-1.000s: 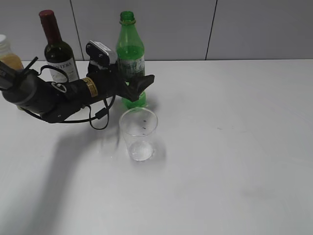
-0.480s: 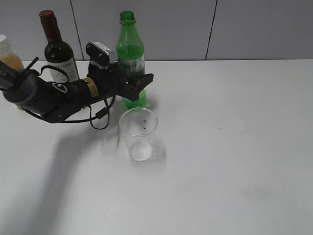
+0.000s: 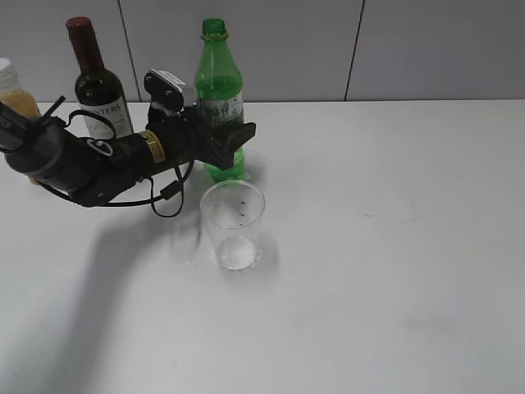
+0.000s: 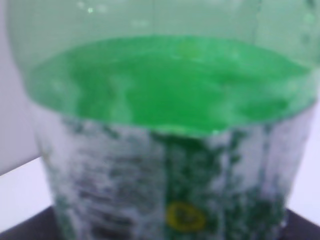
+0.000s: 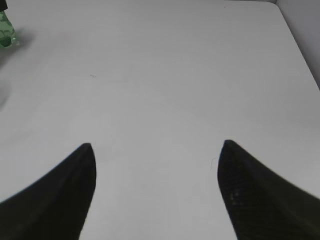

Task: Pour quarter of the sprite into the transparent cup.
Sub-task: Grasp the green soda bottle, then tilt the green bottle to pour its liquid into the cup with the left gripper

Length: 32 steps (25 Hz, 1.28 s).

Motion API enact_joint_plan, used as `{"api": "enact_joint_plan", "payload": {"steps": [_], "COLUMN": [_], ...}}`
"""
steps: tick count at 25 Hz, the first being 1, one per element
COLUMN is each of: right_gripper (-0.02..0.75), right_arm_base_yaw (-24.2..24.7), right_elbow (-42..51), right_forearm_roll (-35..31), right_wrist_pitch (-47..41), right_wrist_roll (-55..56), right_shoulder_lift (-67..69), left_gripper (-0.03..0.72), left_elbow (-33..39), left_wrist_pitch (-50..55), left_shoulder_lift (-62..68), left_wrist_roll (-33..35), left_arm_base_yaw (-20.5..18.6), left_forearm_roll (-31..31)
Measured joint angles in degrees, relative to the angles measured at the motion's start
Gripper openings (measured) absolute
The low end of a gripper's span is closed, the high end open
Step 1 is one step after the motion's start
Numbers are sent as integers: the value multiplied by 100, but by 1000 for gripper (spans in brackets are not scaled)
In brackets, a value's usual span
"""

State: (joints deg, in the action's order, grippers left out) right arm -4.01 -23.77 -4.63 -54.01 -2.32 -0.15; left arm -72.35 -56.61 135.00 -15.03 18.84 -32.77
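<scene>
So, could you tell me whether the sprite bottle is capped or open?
Open: the sprite stands upright with a bare, capless mouth.

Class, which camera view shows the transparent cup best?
The exterior view: the whole transparent cup stands upright in front of the sprite. The left wrist view shows only the bottle close up; the right wrist view shows no cup clearly.

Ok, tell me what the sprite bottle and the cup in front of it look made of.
Sprite bottle: seemingly thin translucent green plastic, glossy; liquid shows through, with a printed white-and-green label band. Transparent cup: probably clear colourless plastic, smooth; the table shows through its thin wall.
</scene>
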Motion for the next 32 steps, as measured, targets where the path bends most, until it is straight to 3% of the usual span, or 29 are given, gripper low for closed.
{"api": "enact_joint_plan", "payload": {"steps": [8, 20, 32], "right_gripper": [585, 585, 585], "right_arm_base_yaw": [0, 0, 0], "right_elbow": [0, 0, 0], "right_forearm_roll": [-10, -17, -28], "right_wrist_pitch": [0, 0, 0], "right_wrist_roll": [0, 0, 6], "right_shoulder_lift": [0, 0, 0], "left_gripper": [458, 458, 458], "left_elbow": [540, 2291, 3991], "left_wrist_pitch": [220, 263, -725], "left_shoulder_lift": [-431, -1747, -2497], "left_wrist_roll": [0, 1239, 1969], "left_arm_base_yaw": [0, 0, 0], "left_forearm_roll": [57, 1610, 2937]}}
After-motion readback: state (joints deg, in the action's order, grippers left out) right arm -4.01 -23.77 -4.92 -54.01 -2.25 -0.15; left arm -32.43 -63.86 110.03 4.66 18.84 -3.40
